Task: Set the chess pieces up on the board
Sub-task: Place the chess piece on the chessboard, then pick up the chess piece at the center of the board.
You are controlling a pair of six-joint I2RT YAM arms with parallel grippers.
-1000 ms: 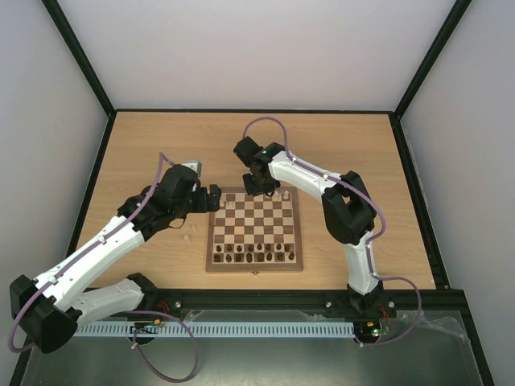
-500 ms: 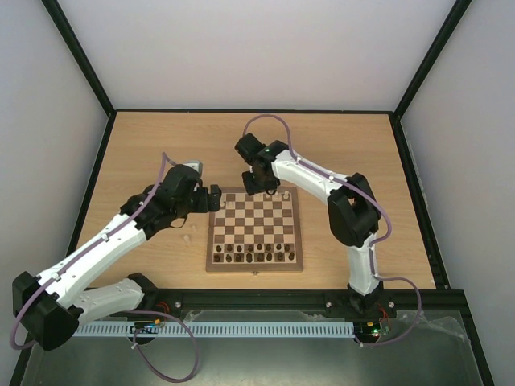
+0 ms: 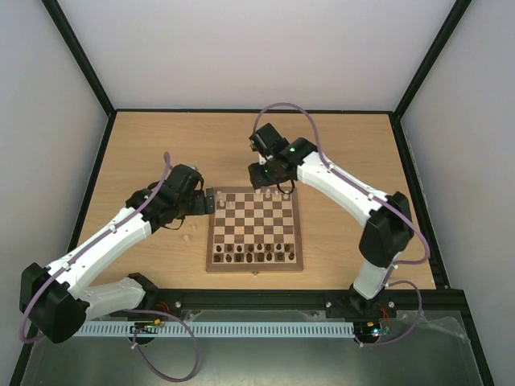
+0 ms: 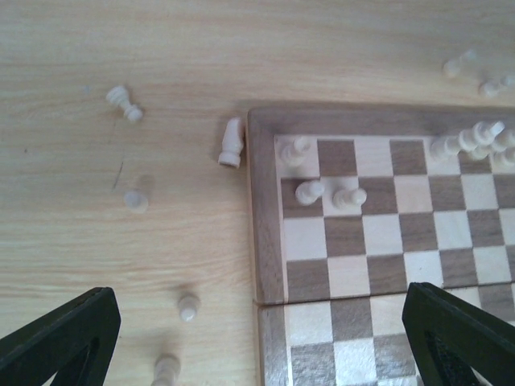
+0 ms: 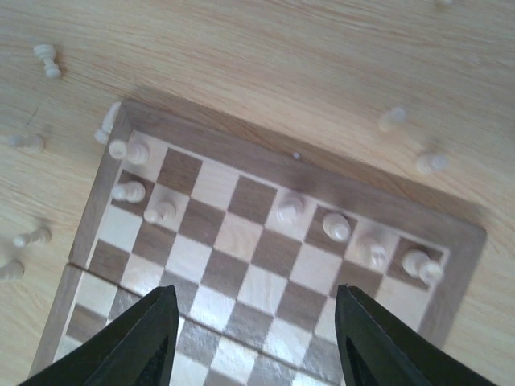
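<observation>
The board (image 3: 254, 227) lies in the middle of the table. Cream chess pieces (image 3: 273, 194) stand in its far row, with a few at its far left corner (image 3: 223, 204). In the left wrist view, three stand near the board (image 4: 269, 241) corner (image 4: 310, 191) and others lie loose on the table (image 4: 232, 143). My left gripper (image 3: 211, 201) (image 4: 257, 354) is open and empty over the board's left edge. My right gripper (image 3: 269, 183) (image 5: 253, 338) is open and empty above the board (image 5: 265, 173); several cream pieces (image 5: 336, 227) show in its far row.
Dark brown chessmen (image 3: 253, 253) fill the board's two near rows. Loose cream pieces lie on the table left of the board (image 3: 187, 238) (image 5: 32, 237) and beyond its far edge (image 5: 392, 118). Black frame rails edge the table.
My right arm has swung its elbow out to the right and its gripper has drawn up and back from the far row. My left gripper has barely moved.
</observation>
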